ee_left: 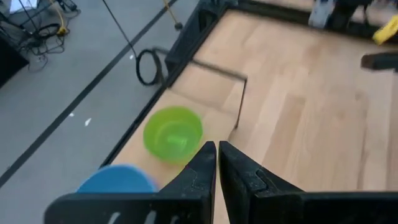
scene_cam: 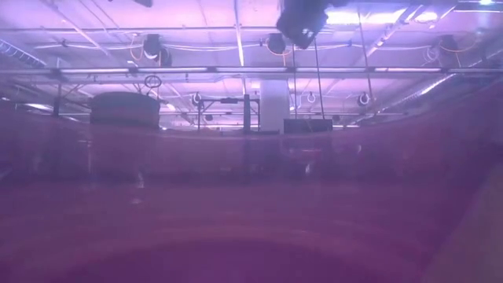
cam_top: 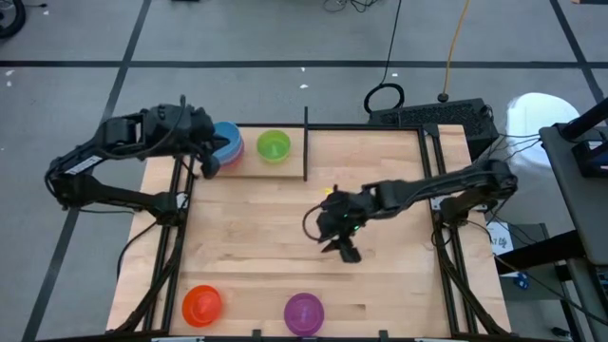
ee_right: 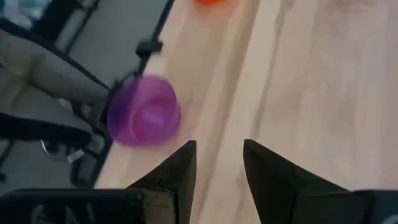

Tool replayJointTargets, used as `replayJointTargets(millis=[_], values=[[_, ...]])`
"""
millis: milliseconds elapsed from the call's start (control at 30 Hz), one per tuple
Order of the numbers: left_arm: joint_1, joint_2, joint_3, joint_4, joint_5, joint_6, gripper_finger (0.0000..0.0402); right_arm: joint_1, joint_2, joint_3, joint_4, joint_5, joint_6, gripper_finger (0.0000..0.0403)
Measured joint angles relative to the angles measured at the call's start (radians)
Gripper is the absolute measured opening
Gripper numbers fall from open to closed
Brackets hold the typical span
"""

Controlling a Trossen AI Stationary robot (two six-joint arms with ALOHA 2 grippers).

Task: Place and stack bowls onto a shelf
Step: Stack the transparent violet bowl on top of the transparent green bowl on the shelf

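**Mia:** Where is the table (cam_top: 380, 190), and what is on it?

**Sam:** The shelf (cam_top: 285, 163) runs along the table's far edge. A green bowl (cam_top: 274, 145) sits on it by the thin black divider (cam_top: 306, 142). A blue bowl (cam_top: 228, 141) sits on a pink one at the far left corner.

**Mia:** Which bowl goes next?

**Sam:** I think the purple bowl (ee_right: 143, 112). It sits at the near edge, near the middle. An orange bowl (cam_top: 202, 304) sits by the near left corner.

**Mia:** Which arm is nearer?

**Sam:** The right claw (cam_top: 344, 249). It hangs over the middle of the table, open and holding nothing. The purple bowl lies toward the near edge from it, a bit to the left. It is round, so any side works.

**Mia:** And the left claw (ee_left: 217, 163)?

**Sam:** It is over the blue bowl, nearly shut and holding nothing. The low view is too blurry to help.
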Motion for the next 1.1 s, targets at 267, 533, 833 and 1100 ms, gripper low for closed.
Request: replayJointTargets(millis=[267, 533, 833, 1100], values=[[0.000, -0.021, 0.000, -0.176, 0.000, 0.052, 0.0026, 0.101, 0.147, 0.000, 0.222, -0.005, 0.162, 0.0128], [0.000, -0.034, 0.000, -0.222, 0.000, 0.078, 0.0026, 0.210, 0.304, 0.000, 0.287, 0.041, 0.295, 0.0128], [0.000, -0.045, 0.000, -0.222, 0.000, 0.076, 0.0026, 0.262, 0.407, 0.000, 0.362, 0.129, 0.421, 0.0128], [0.000, -0.044, 0.000, -0.222, 0.000, 0.073, 0.0026, 0.287, 0.414, 0.000, 0.369, 0.278, 0.422, 0.0128]])
